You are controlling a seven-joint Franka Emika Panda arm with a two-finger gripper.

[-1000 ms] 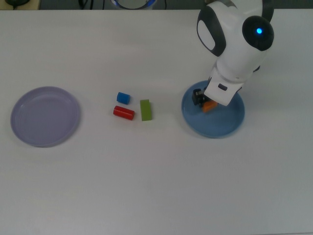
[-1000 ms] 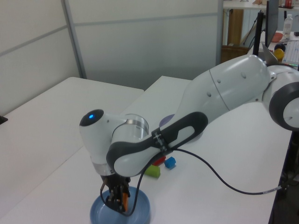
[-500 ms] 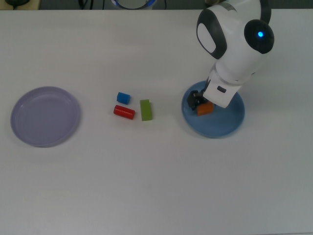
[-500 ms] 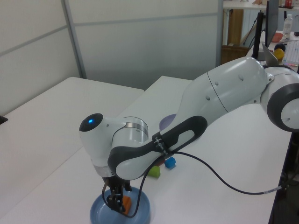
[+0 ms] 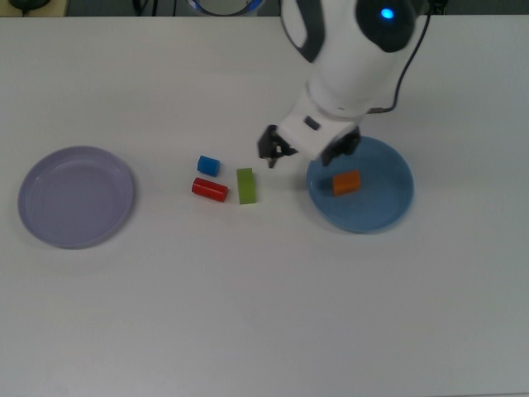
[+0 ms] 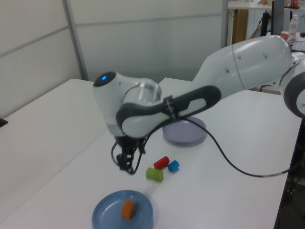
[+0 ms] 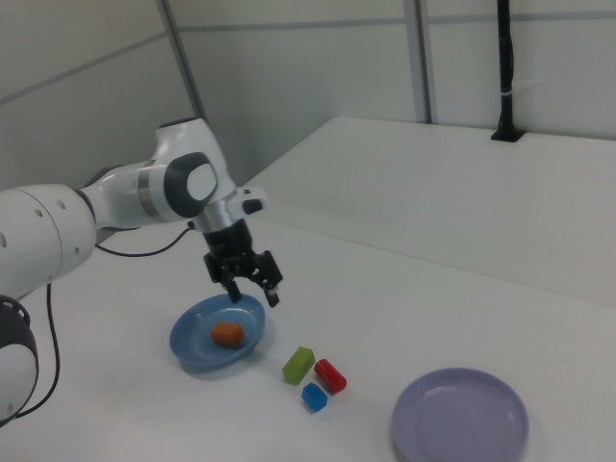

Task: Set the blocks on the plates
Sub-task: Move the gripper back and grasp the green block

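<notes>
Right of centre in the top view, orange block lying on light blue plate, gripper spread empty above the white table.

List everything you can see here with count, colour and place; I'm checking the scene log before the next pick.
orange block: one, orange, lying on the blue plate.
blue plate: one, light blue, at the top view's right.
green bar: one, green, on the table between the plates.
red cylinder: one, red, lying beside the green bar.
blue cube: one, blue, just by the red cylinder.
purple plate: one, lavender, at the top view's left, nothing on it.
table: one, white.
end effector: one, black, open, raised between the blue plate and the green bar, holding nothing.
</notes>
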